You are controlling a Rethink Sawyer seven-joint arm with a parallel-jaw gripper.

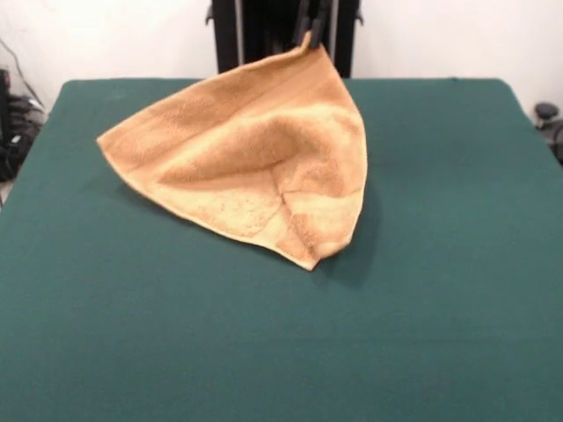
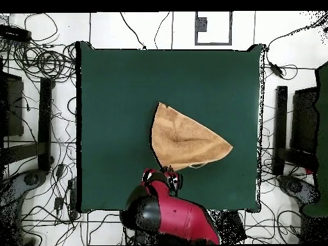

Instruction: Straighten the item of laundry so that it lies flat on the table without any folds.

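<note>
We see the tan-orange terry towel [image 1: 255, 167] hanging from one raised corner, which the black gripper [image 1: 313, 33] pinches between its fingers at the top of the front view, near the table's far edge. From that pinched corner the cloth fans down and toward the near side, its lower edge resting on the dark green cloth-covered table [image 1: 440, 308]. One corner trails to the left in the front view and another droops near the middle, where a doubled flap shows.

In the overhead view the red and black arm [image 2: 170, 214] reaches in from the bottom edge, and the towel [image 2: 186, 141] spreads away from the gripper [image 2: 168, 176] toward the table's centre.

We judge the coming move turns on this: the slack cloth lies wholly on the side away from the robot, so drawing the held corner back toward the pedestal should pull the fold open.
</note>
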